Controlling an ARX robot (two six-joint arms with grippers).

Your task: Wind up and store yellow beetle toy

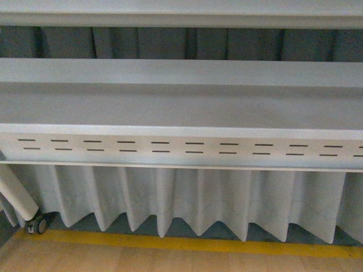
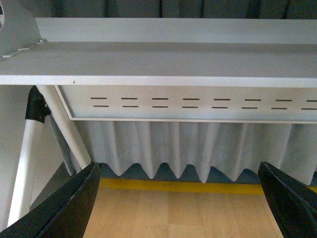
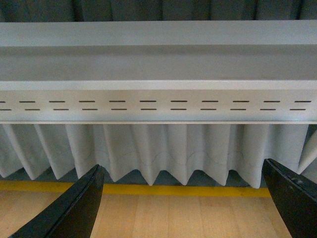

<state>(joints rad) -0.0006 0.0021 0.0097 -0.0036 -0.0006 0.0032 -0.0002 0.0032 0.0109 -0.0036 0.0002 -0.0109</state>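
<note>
The left pincer [image 2: 178,168] is spread wide, its two black fingers [image 2: 69,206] standing well apart with nothing held between them. Just beyond its tips lies a pale wooden floor [image 2: 173,213], and further ahead a yellow strip [image 2: 198,187] crosses that floor. Past the strip hangs a white pleated cloth [image 2: 173,148]. Above the cloth, higher than the pincer, runs a white panel [image 2: 198,103] with two rows of short dark slots, fixed under the front edge of a pale grey table [image 2: 163,64]. A dark curtain [image 2: 148,7] hangs behind the table, farthest from the pincer. Ahead of one finger and off to its outer side, white table legs [image 2: 67,131] slant down to the floor, one of them carrying a black joint [image 2: 36,106]. The right pincer [image 3: 183,166] is spread just as wide, also gripping nothing, and it faces the same run of things: floor nearest, then the strip, the cloth, the slotted panel and the table top above. In the front view a small caster [image 1: 38,225] sits at the foot of a table leg on the left pincer's side, touching the floor by the end of the strip. The yellow beetle toy shows in none of the views, so its place relative to either pincer cannot be told.
</note>
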